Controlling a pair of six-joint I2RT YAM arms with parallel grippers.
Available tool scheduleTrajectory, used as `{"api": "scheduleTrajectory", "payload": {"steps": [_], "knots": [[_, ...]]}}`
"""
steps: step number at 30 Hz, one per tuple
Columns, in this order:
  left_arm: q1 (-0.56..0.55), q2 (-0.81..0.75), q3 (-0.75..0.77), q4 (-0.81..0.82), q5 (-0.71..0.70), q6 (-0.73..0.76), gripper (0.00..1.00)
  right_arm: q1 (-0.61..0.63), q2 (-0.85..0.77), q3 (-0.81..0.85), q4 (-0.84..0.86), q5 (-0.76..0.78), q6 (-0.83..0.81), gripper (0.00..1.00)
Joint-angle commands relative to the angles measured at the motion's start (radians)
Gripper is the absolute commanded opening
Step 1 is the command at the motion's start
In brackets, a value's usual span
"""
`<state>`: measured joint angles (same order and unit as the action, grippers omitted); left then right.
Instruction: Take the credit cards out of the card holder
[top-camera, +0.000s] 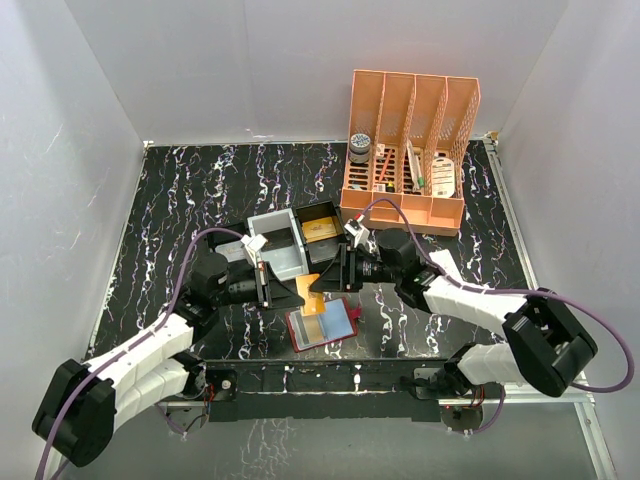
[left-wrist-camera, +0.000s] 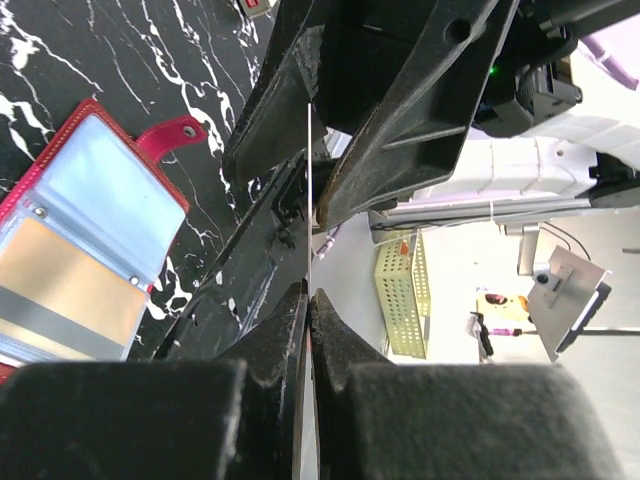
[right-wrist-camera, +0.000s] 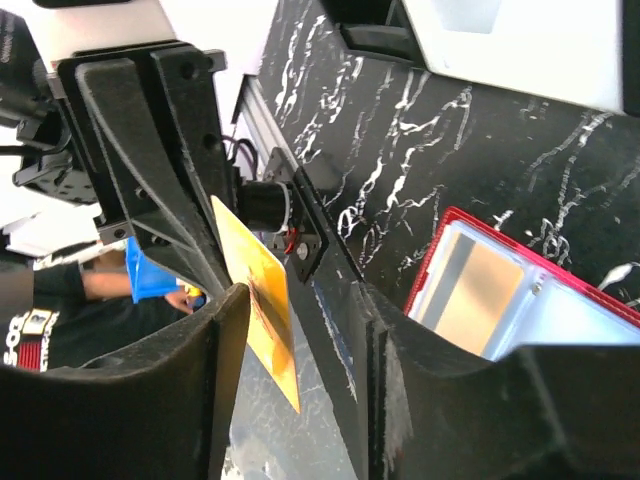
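The red card holder (top-camera: 322, 325) lies open on the table at the front centre, with cards still in its clear sleeves. It also shows in the left wrist view (left-wrist-camera: 80, 250) and the right wrist view (right-wrist-camera: 520, 290). A tan-orange credit card (top-camera: 308, 290) is held in the air above it. My left gripper (top-camera: 285, 288) is shut on this card, which shows edge-on between its jaws (left-wrist-camera: 310, 295). My right gripper (top-camera: 332, 280) faces it, and its jaws (right-wrist-camera: 300, 300) stand open around the card's other end (right-wrist-camera: 262, 300), which rests against one finger.
A black compartmented tray with a grey insert (top-camera: 285, 240) stands just behind the grippers, with a tan card in its black compartment (top-camera: 322, 230). A peach file rack (top-camera: 410, 150) with small items stands at the back right.
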<state>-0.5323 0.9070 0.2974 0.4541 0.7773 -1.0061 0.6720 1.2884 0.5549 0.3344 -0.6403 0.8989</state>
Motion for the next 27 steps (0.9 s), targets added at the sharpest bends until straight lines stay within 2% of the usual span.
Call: {"api": "scheduleTrajectory", "payload": {"steps": [1, 6, 13, 20, 23, 27], "knots": [[0.013, -0.002, 0.043, 0.050, 0.098, 0.020, 0.00, -0.013, 0.023, 0.057, 0.134, -0.134, 0.019, 0.38], [0.037, 0.006, 0.054, 0.039, 0.111, 0.030, 0.00, -0.037, 0.044, 0.024, 0.259, -0.226, 0.094, 0.27], [0.064, 0.019, 0.054, 0.077, 0.145, 0.020, 0.00, -0.041, 0.059, 0.006, 0.367, -0.276, 0.165, 0.28], [0.076, 0.016, 0.044, 0.150, 0.160, -0.021, 0.00, -0.041, 0.087, 0.017, 0.381, -0.306, 0.174, 0.21], [0.082, 0.008, 0.035, 0.167, 0.153, -0.032, 0.00, -0.041, 0.089, 0.010, 0.399, -0.310, 0.186, 0.17], [0.090, 0.001, 0.024, 0.176, 0.144, -0.041, 0.00, -0.040, 0.088, 0.002, 0.423, -0.310, 0.203, 0.05]]}}
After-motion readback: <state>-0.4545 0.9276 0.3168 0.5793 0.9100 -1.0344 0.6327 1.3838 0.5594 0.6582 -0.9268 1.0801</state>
